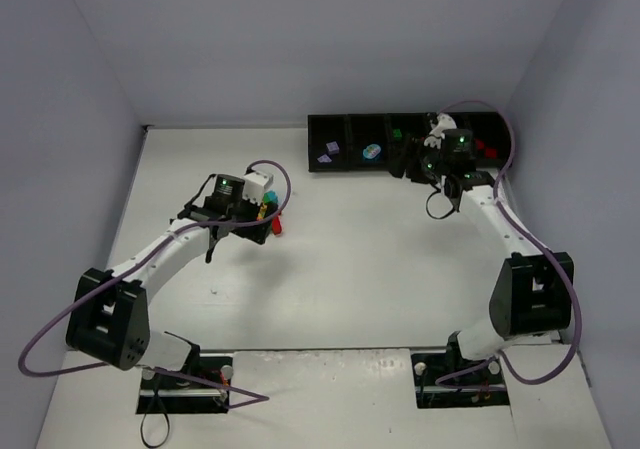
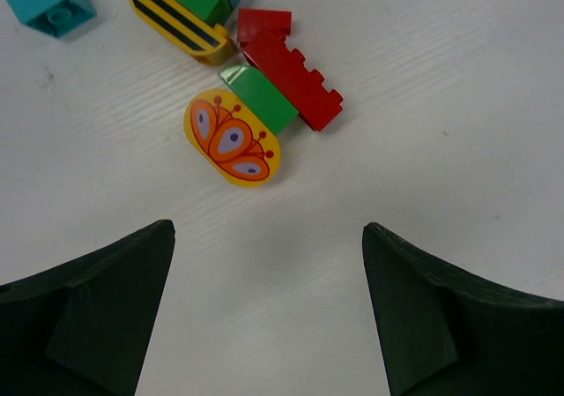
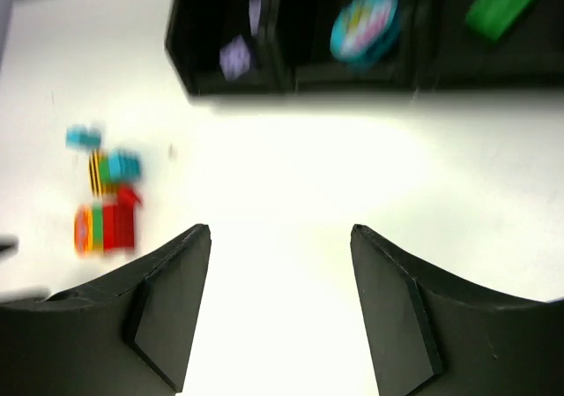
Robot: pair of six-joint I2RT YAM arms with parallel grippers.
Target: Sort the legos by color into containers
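White tabletop (image 1: 350,269) under even light
The middle and lower frame is filled by the tabletop; a lavender-grey back wall (image 1: 320,39) is seen along the top, and side walls along the left edge (image 1: 50,169) and right edge (image 1: 600,119).

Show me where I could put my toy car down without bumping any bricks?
The wide bare table between the brick pile and the right arm, in front of the black tray, is free. So is the patch right of the long red brick. It is crowded at the pile just ahead of the left pincer, where bricks touch.
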